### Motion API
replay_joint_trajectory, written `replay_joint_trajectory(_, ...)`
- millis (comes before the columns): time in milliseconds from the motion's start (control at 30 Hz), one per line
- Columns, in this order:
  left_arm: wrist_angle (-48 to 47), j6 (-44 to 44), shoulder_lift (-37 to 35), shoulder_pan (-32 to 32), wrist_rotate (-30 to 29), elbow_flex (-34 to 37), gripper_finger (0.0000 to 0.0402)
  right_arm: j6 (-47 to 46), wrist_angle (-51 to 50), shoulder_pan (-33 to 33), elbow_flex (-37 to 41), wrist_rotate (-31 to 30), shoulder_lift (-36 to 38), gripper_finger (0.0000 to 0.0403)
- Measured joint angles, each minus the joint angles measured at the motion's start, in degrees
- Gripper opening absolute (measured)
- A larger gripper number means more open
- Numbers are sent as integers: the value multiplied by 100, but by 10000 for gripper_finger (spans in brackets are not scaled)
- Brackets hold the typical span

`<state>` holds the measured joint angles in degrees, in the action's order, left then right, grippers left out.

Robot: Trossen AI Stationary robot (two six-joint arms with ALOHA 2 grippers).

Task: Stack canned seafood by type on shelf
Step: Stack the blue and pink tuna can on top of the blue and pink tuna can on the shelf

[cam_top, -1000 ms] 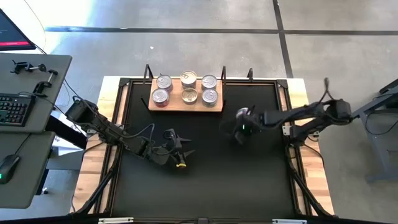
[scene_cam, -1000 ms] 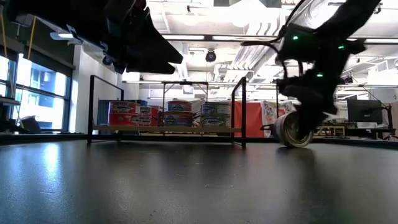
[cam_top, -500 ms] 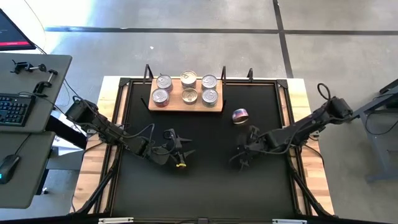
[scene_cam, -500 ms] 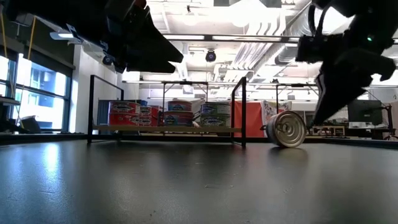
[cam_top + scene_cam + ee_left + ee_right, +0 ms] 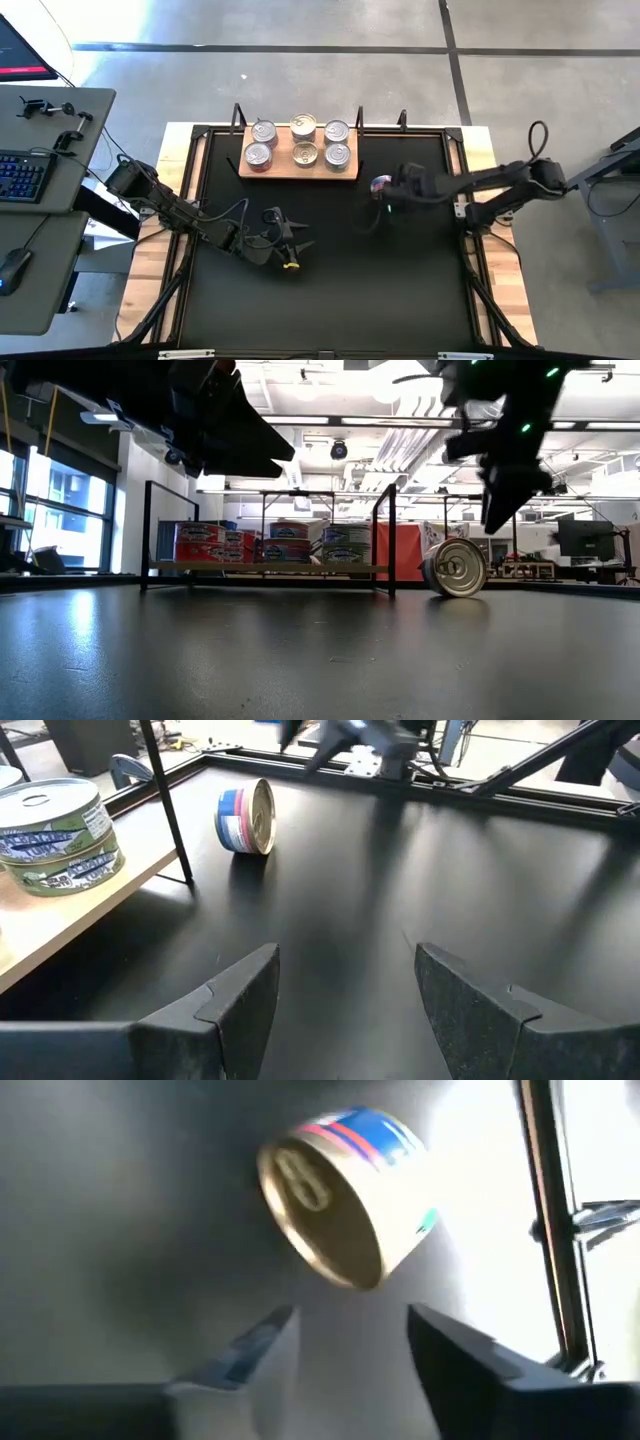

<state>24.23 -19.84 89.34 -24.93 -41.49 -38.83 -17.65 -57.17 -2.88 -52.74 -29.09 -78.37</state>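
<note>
Since half a second ago our right arm has swung back from the middle of the surface [image 5: 330,290] toward the loose tin [image 5: 381,185], and its fingers [image 5: 445,1355] now stand apart with nothing between them. That tin [image 5: 455,567] lies tipped on its edge on the black surface, gold lid [image 5: 320,1215] facing the right fingers and just beyond their tips, its side banded blue, red and white. In the low view we see the right gripper [image 5: 497,510] hanging just above and slightly past the tin, not touching it.

Off to one side of those fingers stands the shelf [image 5: 300,170], a light wooden board carrying six stacks of tins [image 5: 300,143] in two rows of three, mostly silver-topped, with gold tops in the middle column. The loose tin rests just beside the shelf's end, clear of the board.

Our left gripper [image 5: 292,248] waits low over the surface, well apart from the tin, its fingers [image 5: 235,1005] spread wide and empty; the tin [image 5: 248,817] shows far ahead of them.
</note>
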Motion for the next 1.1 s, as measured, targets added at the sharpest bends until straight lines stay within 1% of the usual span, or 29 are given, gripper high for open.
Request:
replay_joint_trajectory(167, -11, -2, 0, 0, 191, 0, 227, 1672, 406, 1355, 144, 620, 0, 269)
replay_joint_trajectory(233, -19, 0, 0, 0, 214, 0, 227, 2248, 555, 1779, 173, 852, 0, 300)
replay_joint_trajectory(333, -22, 2, 0, 3, 220, 0, 227, 3137, 945, 2245, 253, 1292, 0, 330)
replay_joint_trajectory(433, -28, 0, 0, 4, 220, 0, 227, 4209, 1562, 2483, 468, 1927, 0, 338)
replay_joint_trajectory(533, -33, -2, 0, 2, 222, 0, 227, 4657, 2269, 2509, 691, 2376, 0, 334)
replay_joint_trajectory(667, -35, -2, 0, 2, 221, 0, 227, 4487, 2786, 2397, 868, 2691, 0, 319)
replay_joint_trajectory(767, -35, -2, 0, 2, 220, 0, 227, 4314, 2763, 2262, 961, 2891, 0, 292)
replay_joint_trajectory(833, -37, -4, 0, 2, 220, 0, 227, 4158, 2610, 2162, 984, 2901, 0, 262)
replay_joint_trajectory(900, -37, -4, 0, 0, 220, 0, 227, 3850, 2481, 2045, 985, 2901, 0, 223)
replay_joint_trajectory(1000, -36, 4, 0, 0, 220, 0, 227, 3153, 2440, 1793, 984, 2959, 8, 165)
replay_joint_trajectory(1100, -39, 131, 0, -32, 196, 0, 227, 2350, 2535, 1499, 987, 3377, -2, 167)
